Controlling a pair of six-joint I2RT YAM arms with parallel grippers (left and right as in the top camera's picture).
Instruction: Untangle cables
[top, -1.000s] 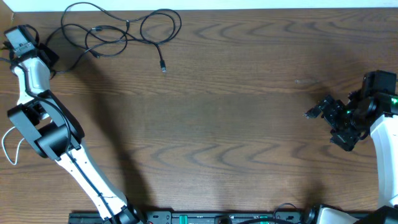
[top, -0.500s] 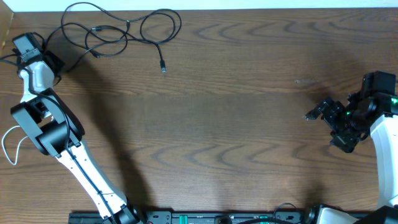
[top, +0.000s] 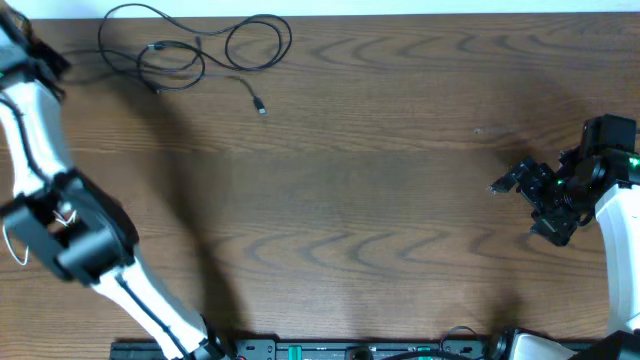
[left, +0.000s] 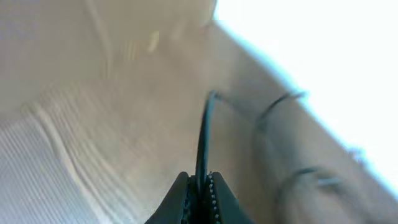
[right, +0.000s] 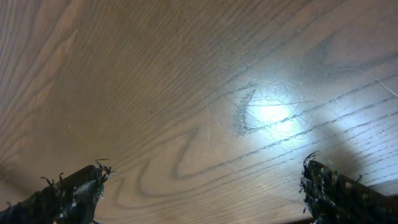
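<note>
In the blurred wrist view, the left hand (left: 200, 186) clenches 1 black cable (left: 203, 137), its far run smeared. The other cables (top: 203, 42) lie tangled at the bench's (top: 380, 220) far-left corner. The right hand (right: 203, 169) is released.

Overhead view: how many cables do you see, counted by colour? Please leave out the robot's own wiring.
Black cables: 2, tangled together near the far left corner
White cable: 1, at the left edge of the view
Total: 3
</note>
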